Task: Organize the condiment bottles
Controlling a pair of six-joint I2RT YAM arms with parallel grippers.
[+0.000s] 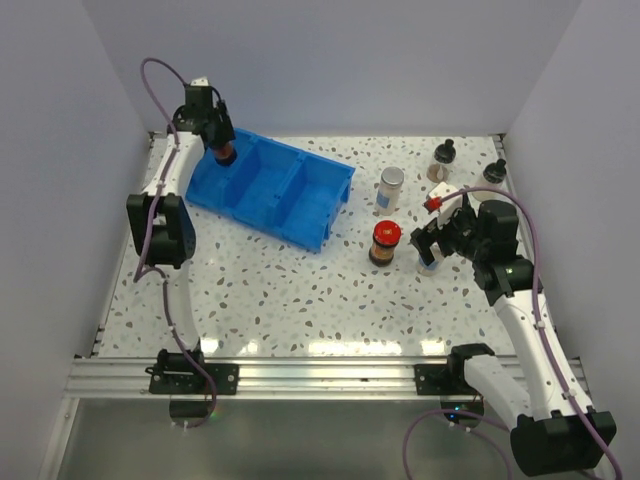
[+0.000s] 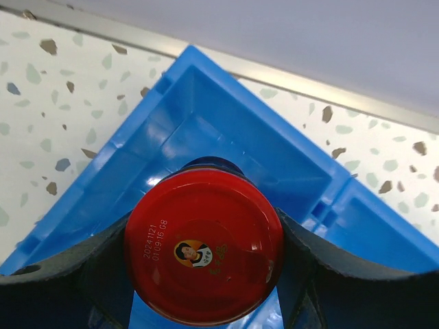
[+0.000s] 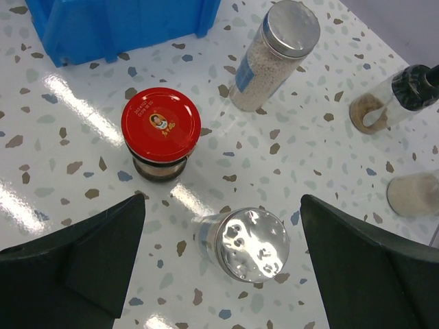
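Six condiment jars are on show. One red-capped jar is pinched in the left claw at the end compartment of the blue bin, at eleven o'clock on the worktop; whether it touches the bin floor I cannot tell. The right claw stands wide, gripping nothing, over a silver-capped jar at three o'clock. Seen from above, the second red-capped jar stands at its nine o'clock, the other silver-capped jar at eleven, and a black-capped jar and its twin at twelve and one.
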